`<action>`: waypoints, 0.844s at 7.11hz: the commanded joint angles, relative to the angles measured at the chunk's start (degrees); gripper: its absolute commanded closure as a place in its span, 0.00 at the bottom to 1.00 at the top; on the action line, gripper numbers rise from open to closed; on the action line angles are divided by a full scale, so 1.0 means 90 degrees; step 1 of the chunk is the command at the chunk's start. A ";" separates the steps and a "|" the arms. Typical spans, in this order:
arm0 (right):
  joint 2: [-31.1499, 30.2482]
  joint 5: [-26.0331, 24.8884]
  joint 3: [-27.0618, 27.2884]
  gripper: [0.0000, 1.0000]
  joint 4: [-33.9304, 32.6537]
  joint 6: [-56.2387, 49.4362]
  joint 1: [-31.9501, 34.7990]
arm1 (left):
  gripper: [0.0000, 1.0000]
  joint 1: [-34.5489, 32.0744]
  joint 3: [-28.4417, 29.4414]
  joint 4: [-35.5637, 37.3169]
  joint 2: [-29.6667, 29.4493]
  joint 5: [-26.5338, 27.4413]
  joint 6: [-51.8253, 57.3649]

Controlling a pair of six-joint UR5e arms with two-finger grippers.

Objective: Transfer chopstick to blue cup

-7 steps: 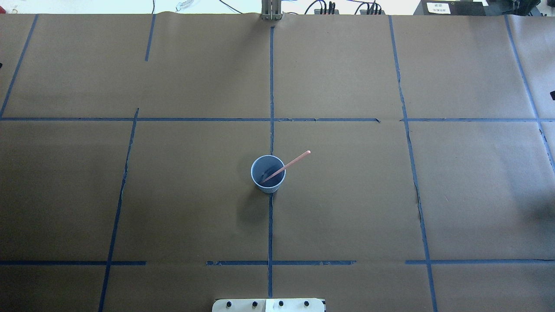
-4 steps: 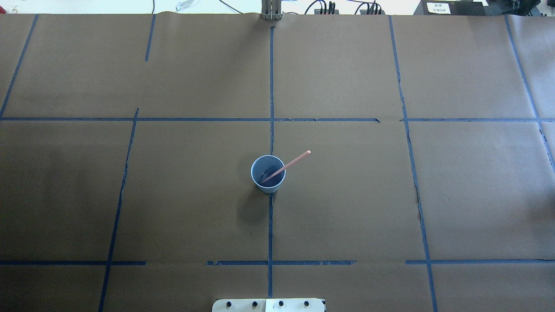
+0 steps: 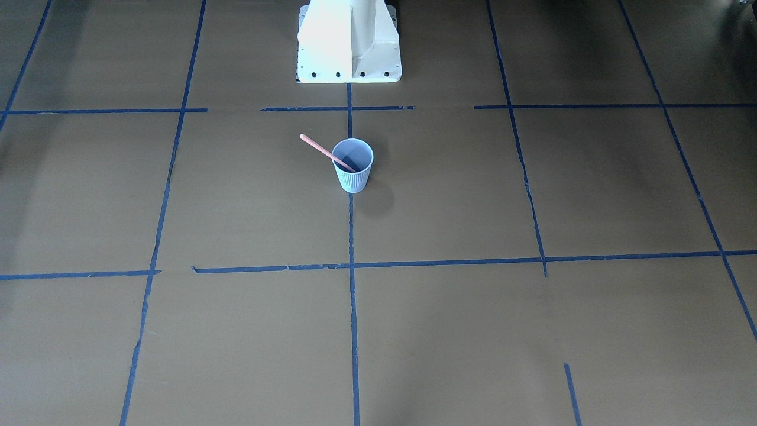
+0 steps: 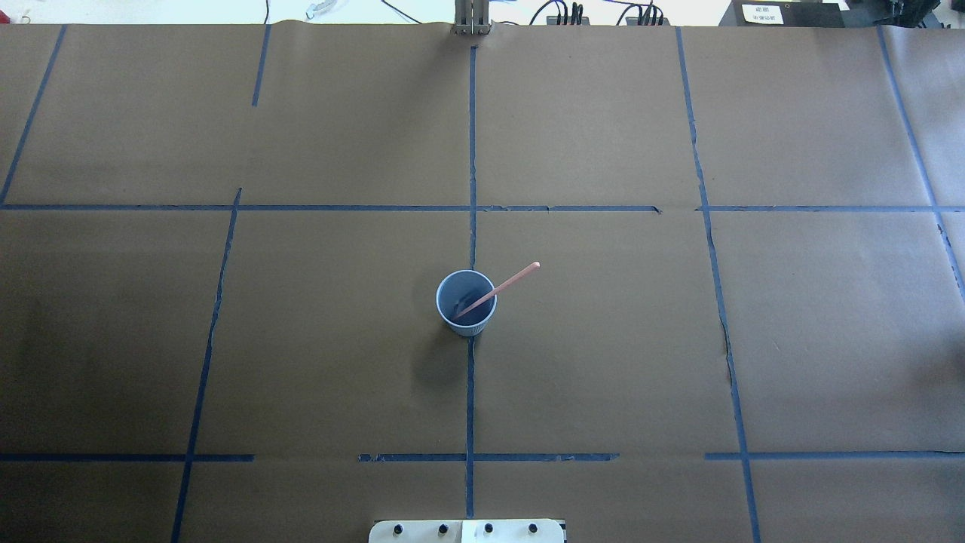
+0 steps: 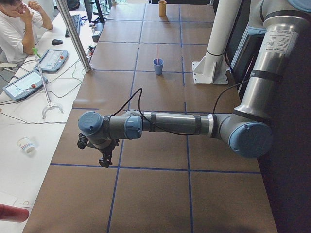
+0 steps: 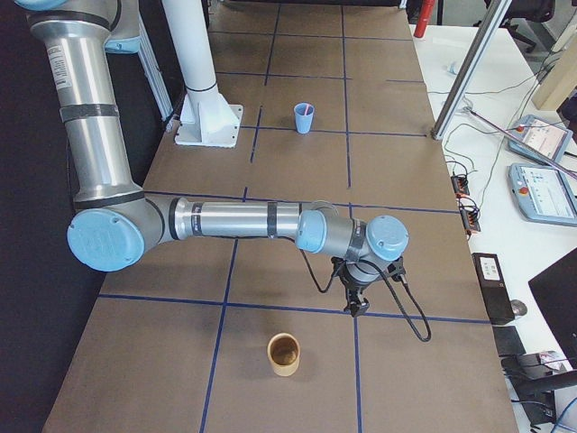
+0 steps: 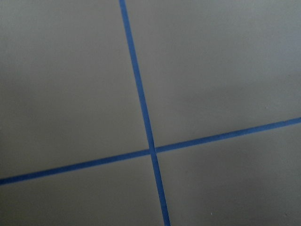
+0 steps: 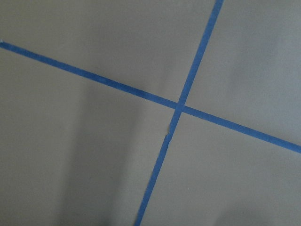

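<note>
Chopstick [image 4: 507,283] leans in blue cup [image 4: 452,294]. My left gripper [image 5: 103,162] and right gripper [image 6: 354,307] hang well away; I cannot tell whether their fingers are parted.

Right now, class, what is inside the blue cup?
The chopstick leans inside the blue cup, top jutting past the rim. Nothing else shows; the wall hides part of the floor.

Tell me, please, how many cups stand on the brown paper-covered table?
2. The pale blue ribbed paper cup, holding the thin pinkish chopstick, stands at the middle of the brown-papered table; a tan cylindrical cup stands near the end on the robot's right. None seems hidden.
</note>
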 commanded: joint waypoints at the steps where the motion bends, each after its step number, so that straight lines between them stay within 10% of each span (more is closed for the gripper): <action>1: -0.0065 0.0036 0.0504 0.00 -0.0080 0.0645 0.0004 | 0.00 -0.0002 -0.0291 0.0295 0.0033 0.0023 0.0052; 6: -0.0194 -0.0052 0.0526 0.00 -0.0003 0.1112 -0.0113 | 0.00 0.0065 -0.0674 -0.0300 0.0463 0.0258 0.0071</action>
